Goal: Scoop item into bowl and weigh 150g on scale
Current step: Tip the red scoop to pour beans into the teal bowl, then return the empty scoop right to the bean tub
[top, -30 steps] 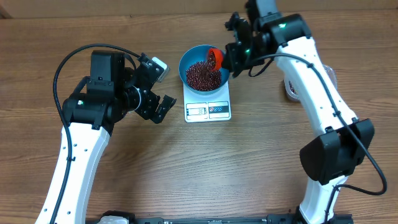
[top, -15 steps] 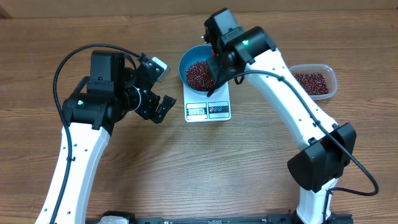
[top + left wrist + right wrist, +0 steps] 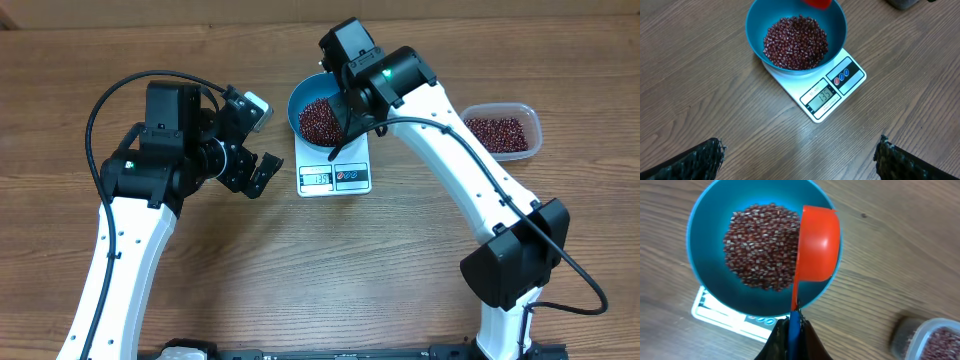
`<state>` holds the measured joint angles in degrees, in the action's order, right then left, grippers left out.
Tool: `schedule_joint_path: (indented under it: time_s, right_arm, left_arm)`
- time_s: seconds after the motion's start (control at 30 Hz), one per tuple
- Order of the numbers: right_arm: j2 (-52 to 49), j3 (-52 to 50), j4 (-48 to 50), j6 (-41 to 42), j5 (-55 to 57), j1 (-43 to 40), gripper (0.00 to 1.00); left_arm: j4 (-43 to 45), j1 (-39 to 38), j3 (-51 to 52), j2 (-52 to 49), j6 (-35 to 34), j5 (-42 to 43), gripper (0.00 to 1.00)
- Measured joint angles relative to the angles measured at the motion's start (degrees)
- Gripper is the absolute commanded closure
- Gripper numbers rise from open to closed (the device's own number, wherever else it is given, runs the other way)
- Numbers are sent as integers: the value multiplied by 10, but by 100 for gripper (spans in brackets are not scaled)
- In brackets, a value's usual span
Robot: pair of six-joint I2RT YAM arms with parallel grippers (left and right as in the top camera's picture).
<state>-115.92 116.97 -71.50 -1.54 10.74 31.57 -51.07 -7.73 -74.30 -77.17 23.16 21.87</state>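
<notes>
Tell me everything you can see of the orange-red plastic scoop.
The orange-red plastic scoop has a smooth round cup and a thin straight handle, pinched at its end by the shut right gripper. It hangs tilted over one edge of the round blue plastic bowl of dark red-brown beans. No beans show on it; contact with the rim is unclear.

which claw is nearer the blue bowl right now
Right. The right claw hangs right over the blue bowl, gripping an orange scoop above its rim. The left claw sits open off to the side, left of the scale, touching nothing.
</notes>
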Motion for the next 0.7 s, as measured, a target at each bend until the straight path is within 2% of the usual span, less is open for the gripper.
schedule_joint_path:
  time_s: [0.37, 0.7]
  right_arm:
    - [6, 0, 2, -1, -129, -66, 96]
    - [75, 0, -5, -2, -216, -116, 96]
  left_arm:
    - [0, 0, 0, 0, 0, 0, 1]
    - [0, 0, 0, 0, 0, 0, 0]
